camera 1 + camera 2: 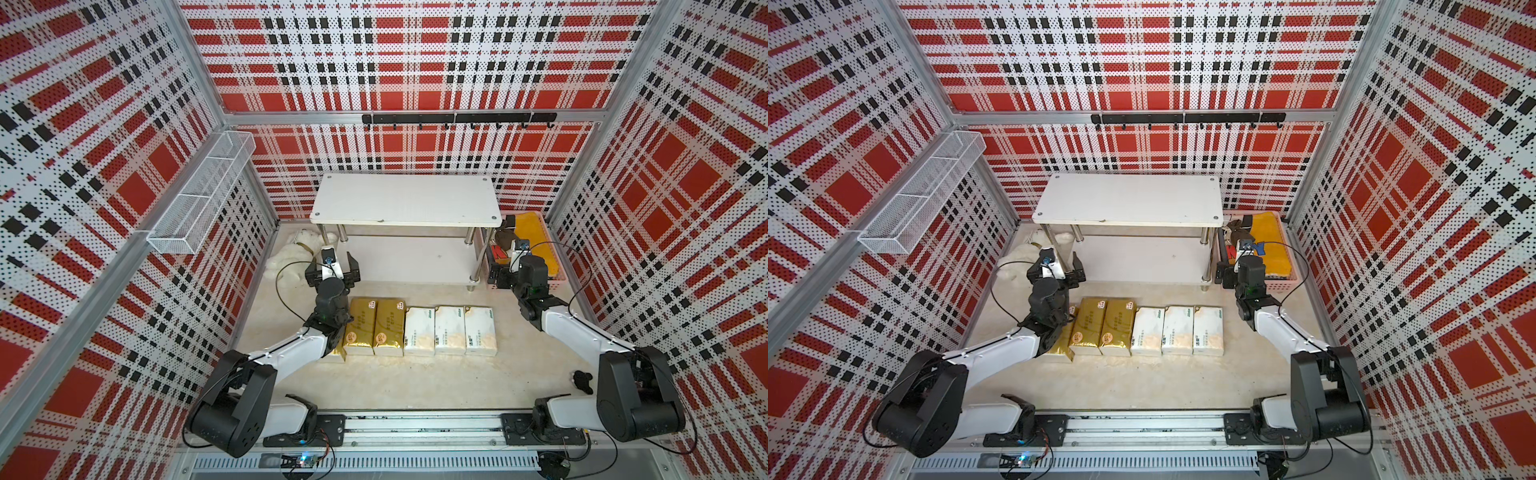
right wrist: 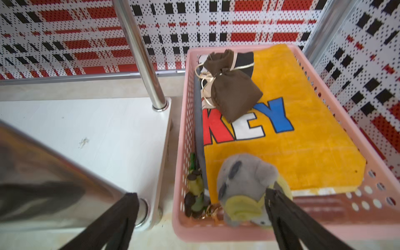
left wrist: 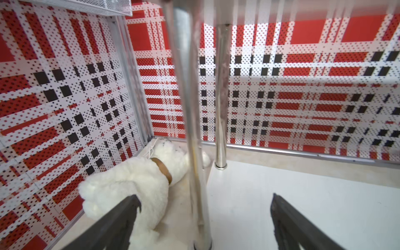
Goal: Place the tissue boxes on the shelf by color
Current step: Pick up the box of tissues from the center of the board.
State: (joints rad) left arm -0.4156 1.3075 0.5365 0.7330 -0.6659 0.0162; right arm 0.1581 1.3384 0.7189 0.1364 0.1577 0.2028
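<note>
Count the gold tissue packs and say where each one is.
3, in one row on the table: right gold pack beside the white packs, middle gold pack, left gold pack mostly hidden under the left arm.

The left arm [image 1: 291,349] and right arm [image 1: 577,328] share white link shells, black joint housings and a bulky black shoulder drum [image 1: 232,411]. Thin black cables [image 1: 277,279] loop beside each wrist. The left tool [image 3: 204,195] and right tool [image 2: 200,193] have dark, flat fingers [image 3: 121,216]. Black base plates [image 1: 328,428] sit on a silver rail [image 1: 415,430].

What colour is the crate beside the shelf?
The crate is pink, with perforated walls; it shows best in the right wrist view.
</note>
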